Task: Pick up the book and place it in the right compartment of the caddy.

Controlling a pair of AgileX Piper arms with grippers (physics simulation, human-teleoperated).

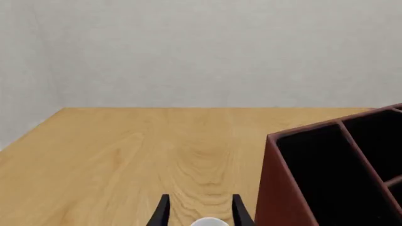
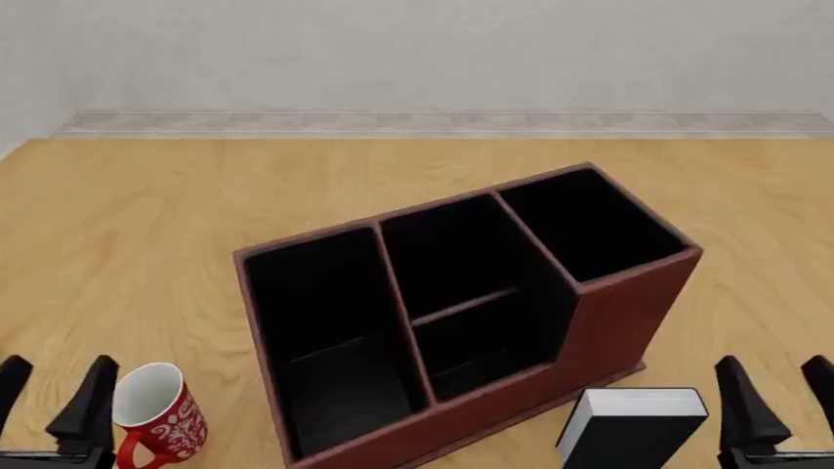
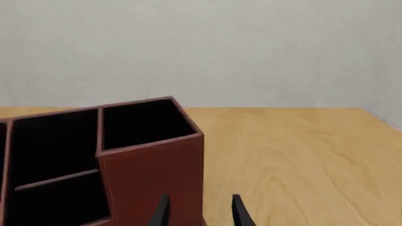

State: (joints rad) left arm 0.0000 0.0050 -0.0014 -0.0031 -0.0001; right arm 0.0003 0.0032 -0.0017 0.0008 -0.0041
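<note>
The black book [image 2: 632, 427] with white page edges lies at the table's near edge, just in front of the caddy's [image 2: 612, 318] right end. The caddy is a dark red-brown box standing at an angle, and its right compartment [image 2: 593, 223] is the narrow tall-walled end section, lined in black. My right gripper [image 2: 782, 399] stands open a little to the right of the book, not touching it. In the right wrist view the right gripper [image 3: 199, 213] faces the caddy's [image 3: 157, 174] tall end wall; the book is out of that view. My left gripper [image 2: 53, 403] is open at the near left.
A red-and-white patterned mug [image 2: 154, 420] stands just right of the left gripper, and its white rim [image 1: 208, 221] shows low between the fingers [image 1: 162, 213] in the left wrist view. The caddy's wide left section [image 1: 326, 174] lies beside that gripper. Bare wooden table [image 2: 156, 225] stretches behind.
</note>
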